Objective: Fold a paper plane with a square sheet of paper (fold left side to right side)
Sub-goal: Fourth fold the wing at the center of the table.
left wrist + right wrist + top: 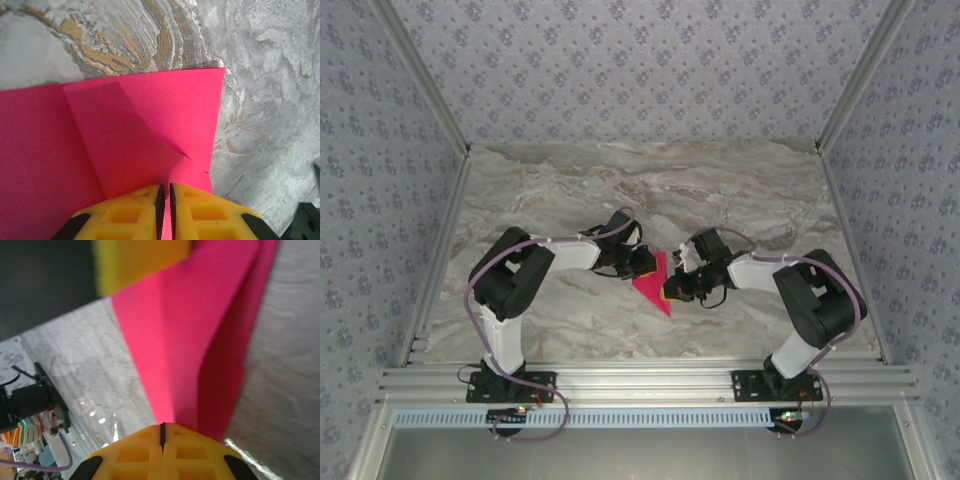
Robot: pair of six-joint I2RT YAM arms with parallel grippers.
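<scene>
- The paper plane (653,284) is a smooth, matte magenta sheet creased into a pointed wedge, held at mid-table over the grey veined marble table (740,190).
- The left gripper (165,186) has its ribbed yellow fingers (130,212) pressed nearly together, over the paper's curled flap.
- The right gripper (162,424) has its yellow fingers closed flush, clamping the narrow folded end of the paper.

The pink paper (150,125) is thin, matt and smooth. My left fingers (125,216) and right fingers (135,456) are matt yellow plastic. The table (270,75) looks like glossy marble.
</scene>
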